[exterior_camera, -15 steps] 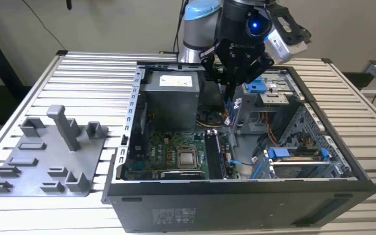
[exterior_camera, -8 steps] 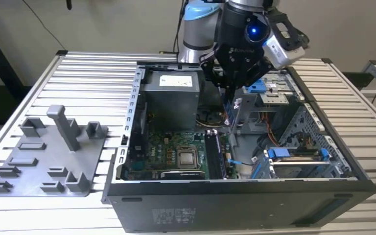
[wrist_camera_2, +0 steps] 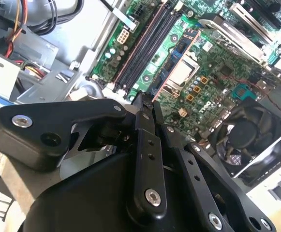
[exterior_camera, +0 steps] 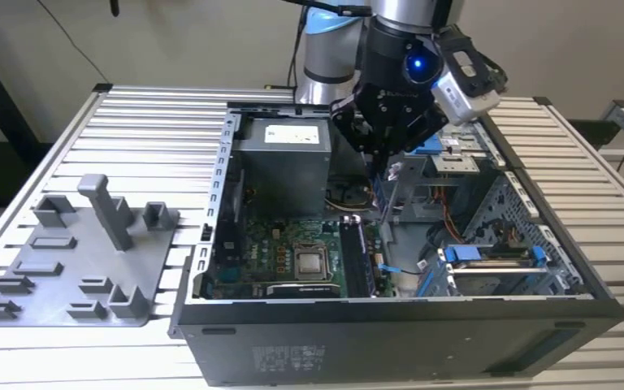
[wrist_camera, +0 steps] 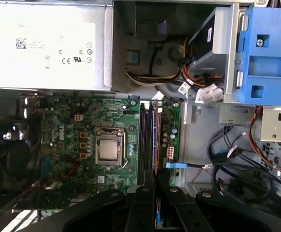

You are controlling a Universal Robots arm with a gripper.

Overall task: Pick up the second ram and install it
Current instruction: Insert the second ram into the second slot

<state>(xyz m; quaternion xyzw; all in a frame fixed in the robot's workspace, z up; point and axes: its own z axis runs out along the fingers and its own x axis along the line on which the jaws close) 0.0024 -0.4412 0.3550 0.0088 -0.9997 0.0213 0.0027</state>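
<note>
Black gripper (exterior_camera: 380, 153): hovering at 12 o'clock of dark memory slots (exterior_camera: 353, 256) (exterior view) on green motherboard (exterior_camera: 279, 244), inside open black computer case (exterior_camera: 399, 341). Grasp: cannot tell. Install of second ram judged unfinished.

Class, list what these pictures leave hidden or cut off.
First wrist view: slim memory stick, just a bluish sliver, covered by the black gripper's fingers clamping it.
First wrist view: grey power supply box, cut by the picture edge.
Exterior view: white print on the dark case front, too small.
</note>
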